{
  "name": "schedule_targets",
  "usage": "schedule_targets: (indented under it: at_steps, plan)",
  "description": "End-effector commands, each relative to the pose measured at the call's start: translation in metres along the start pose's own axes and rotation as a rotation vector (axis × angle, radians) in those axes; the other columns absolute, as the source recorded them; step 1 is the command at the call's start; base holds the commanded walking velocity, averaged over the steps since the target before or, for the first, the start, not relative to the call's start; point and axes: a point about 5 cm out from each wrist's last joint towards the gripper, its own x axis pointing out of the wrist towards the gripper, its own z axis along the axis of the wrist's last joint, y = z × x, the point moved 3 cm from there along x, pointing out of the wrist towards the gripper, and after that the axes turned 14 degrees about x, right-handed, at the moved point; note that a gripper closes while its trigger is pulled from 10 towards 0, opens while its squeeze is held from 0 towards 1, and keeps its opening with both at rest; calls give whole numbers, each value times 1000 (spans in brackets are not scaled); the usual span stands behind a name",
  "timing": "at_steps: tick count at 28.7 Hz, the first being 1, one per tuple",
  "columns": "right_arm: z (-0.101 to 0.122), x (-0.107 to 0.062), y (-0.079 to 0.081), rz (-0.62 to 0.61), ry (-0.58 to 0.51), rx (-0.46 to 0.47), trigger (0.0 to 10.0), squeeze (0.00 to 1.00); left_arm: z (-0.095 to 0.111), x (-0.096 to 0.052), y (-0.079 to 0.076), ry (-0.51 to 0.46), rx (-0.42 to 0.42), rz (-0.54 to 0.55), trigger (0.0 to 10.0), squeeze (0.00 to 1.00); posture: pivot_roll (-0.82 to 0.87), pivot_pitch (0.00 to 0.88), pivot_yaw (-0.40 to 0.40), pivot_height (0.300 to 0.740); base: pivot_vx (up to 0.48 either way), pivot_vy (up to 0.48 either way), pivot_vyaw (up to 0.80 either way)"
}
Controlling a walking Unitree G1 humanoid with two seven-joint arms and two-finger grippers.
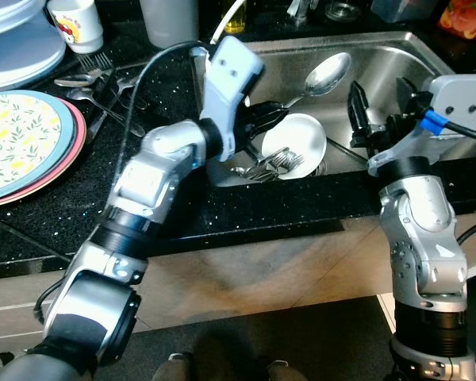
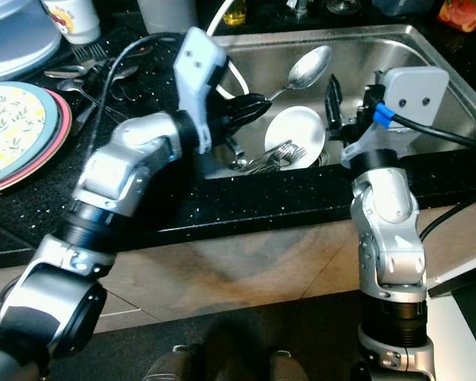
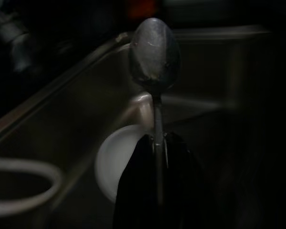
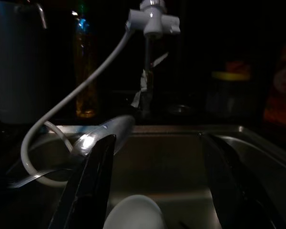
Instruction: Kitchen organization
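— What have you got in your left gripper point(image 1: 271, 113)?

— A big spoon point(image 1: 324, 75). My two black fingers are pinched together on its handle, and its bowl sticks out over the sink point(image 1: 381, 67), held up in the air toward the back wall of the basin.

— And your right gripper point(image 1: 358, 107)?

— It hangs over the sink just inside the front edge, right of the middle. Its fingers are spread apart with nothing between them.

— What lies in the sink?

— A white bowl point(image 1: 301, 135) leans near the front wall, and a bundle of forks point(image 1: 274, 163) lies against its lower side. From my left wrist the bowl shows pale and dim under the spoon; I think it is the same bowl, though that view is very dark.

— Anything behind the sink?

— A white tap point(image 4: 152, 19) at the back rim, with a pale hose point(image 4: 76, 102) curling down into the left part of the basin.

— And the counter point(image 1: 174, 198)?

— Black and speckled. At its left edge sits a stack of plates point(image 1: 24, 143), the top one with a leaf pattern. More cutlery point(image 1: 95, 83) lies loose between the plates and the sink, and a white mug point(image 1: 75, 24) stands near the back left.
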Motion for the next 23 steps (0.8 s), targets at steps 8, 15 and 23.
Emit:
schedule_targets:
  at_steps: [8,15,23]
  plan:
    - [18,4,-19,-103,-93,-53,10000,0,-34,16,-10,207,-136,108,10000,118,13,132,35,740,0,0,0]
    - [16,3,-14,-89,-89,-42,10000,0,-5,18,9,-47,-265,250,10000,1000,8,122,36,740,0,0,0]
    - [14,3,-12,-87,-94,-24,10000,0,16,-43,79,-143,-215,575,10000,0,33,113,34,740,0,0,0]
